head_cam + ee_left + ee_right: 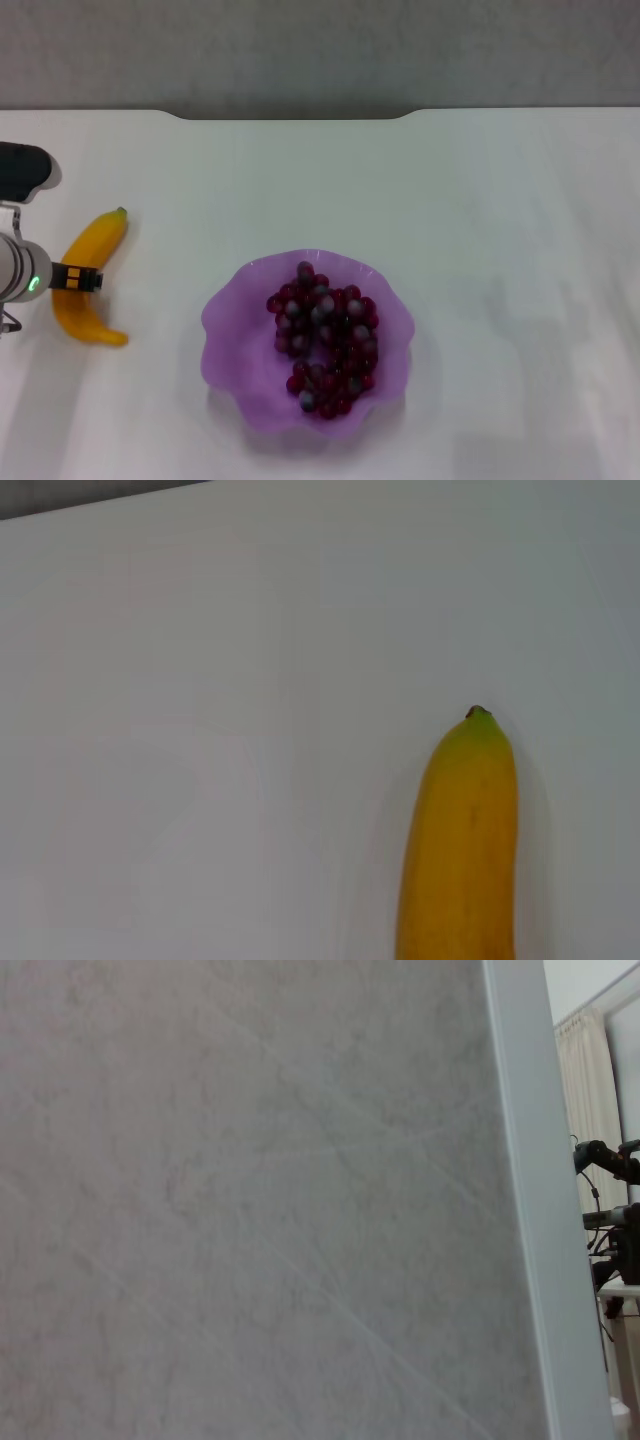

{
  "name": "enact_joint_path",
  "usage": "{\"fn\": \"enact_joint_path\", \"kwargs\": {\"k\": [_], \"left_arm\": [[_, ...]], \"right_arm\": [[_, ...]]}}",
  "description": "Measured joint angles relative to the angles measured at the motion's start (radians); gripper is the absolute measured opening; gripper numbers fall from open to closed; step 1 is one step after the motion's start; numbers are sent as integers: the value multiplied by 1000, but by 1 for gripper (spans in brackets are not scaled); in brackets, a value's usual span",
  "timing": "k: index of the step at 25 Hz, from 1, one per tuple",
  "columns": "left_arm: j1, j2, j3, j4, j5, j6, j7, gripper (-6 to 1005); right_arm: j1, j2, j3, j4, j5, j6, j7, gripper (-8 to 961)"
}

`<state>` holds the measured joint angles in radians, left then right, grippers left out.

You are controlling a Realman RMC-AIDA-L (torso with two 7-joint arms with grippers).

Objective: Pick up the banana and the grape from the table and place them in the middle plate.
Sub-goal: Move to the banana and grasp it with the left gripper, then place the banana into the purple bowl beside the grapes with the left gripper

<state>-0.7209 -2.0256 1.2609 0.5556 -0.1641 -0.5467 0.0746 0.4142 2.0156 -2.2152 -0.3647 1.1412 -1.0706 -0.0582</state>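
Observation:
The banana [95, 250] lies on the white table [500, 200] at the far left, its dark-green tip pointing away from me. It also shows in the left wrist view [462, 850], with only its tip end in frame. My left gripper [76, 277] comes in from the left edge and sits over the banana's middle, where a black-and-yellow part crosses it. The grape bunch [325, 335] lies inside the purple scalloped middle plate [230, 320] at the centre front. My right gripper is out of view.
The table's far edge has a rounded notch [295, 115] with a grey wall behind it. The right wrist view shows only a grey wall [250, 1200] and some equipment far off.

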Motion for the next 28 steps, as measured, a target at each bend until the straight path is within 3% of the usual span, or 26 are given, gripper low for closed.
{"fn": "enact_joint_path", "kwargs": {"k": [8, 21, 24, 28], "left_arm": [[2, -3, 0, 25, -6, 4, 3, 507], [56, -5, 2, 233, -10, -61, 20, 505], [74, -7, 37, 305, -25, -112, 40, 504], [146, -7, 120, 455, -94, -139, 82, 503]], "right_arm": [[-5, 1, 4, 4, 0, 0, 0, 894], [-9, 2, 5, 7, 0, 0, 0, 894], [-9, 2, 4, 7, 0, 0, 0, 894], [-10, 2, 5, 7, 0, 0, 0, 894]]}}
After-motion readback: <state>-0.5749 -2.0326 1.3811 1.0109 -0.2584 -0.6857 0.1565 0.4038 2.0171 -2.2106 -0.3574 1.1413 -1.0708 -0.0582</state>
